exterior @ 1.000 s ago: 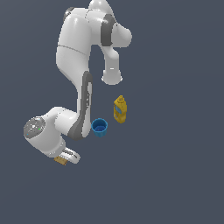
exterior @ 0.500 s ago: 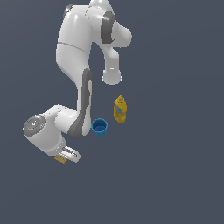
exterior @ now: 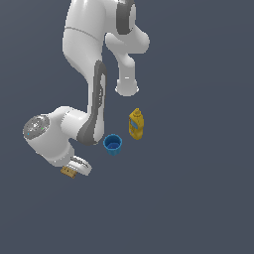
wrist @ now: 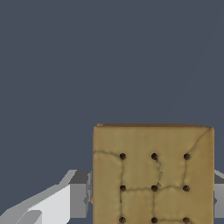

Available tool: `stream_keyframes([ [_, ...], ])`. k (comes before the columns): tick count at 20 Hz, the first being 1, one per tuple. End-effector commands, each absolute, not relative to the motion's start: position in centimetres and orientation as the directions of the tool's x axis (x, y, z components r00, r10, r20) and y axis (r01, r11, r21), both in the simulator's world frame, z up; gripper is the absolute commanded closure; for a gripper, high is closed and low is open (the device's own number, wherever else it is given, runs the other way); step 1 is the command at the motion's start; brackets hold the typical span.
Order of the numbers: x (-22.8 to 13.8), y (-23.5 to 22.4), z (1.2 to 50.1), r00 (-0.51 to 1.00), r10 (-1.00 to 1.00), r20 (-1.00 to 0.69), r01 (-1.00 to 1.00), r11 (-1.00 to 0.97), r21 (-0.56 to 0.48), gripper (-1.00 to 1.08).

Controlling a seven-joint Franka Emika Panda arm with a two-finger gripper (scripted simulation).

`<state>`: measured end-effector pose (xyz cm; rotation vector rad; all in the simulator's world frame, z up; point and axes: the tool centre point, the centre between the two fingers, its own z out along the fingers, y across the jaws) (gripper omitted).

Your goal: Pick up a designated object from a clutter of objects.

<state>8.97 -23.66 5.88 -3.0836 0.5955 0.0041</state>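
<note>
The designated object (wrist: 153, 175), a flat tan square slab with dark dots, fills the lower part of the wrist view. My gripper (wrist: 151, 199) is shut on it, with a grey finger (wrist: 79, 194) against one side edge and the other finger at the opposite edge. In the exterior view the slab (exterior: 67, 172) shows as a small tan piece at the tip of my gripper (exterior: 72, 170), at the exterior view's lower left. Of the clutter, the blue cup (exterior: 112, 144) and the yellow bottle (exterior: 136, 124) stand to the exterior view's right of the gripper, apart from it.
The arm's white base and links (exterior: 94, 74) rise above the cup and bottle in the exterior view. A dark grey floor surrounds everything.
The gripper and the tan slab have shifted slightly upward in the exterior view. The cup and bottle have not moved.
</note>
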Motion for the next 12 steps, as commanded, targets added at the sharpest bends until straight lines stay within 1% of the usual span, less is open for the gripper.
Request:
stream_keyframes([
  [1,8.2,-23.4,7.6,0.928,-0.372,-0.001,-0.372,-0.928,-0.001,1.08],
  [12,3.7,-21.9,16.6,0.928,-0.373,-0.001,-0.373,-0.928,-0.003,1.08],
])
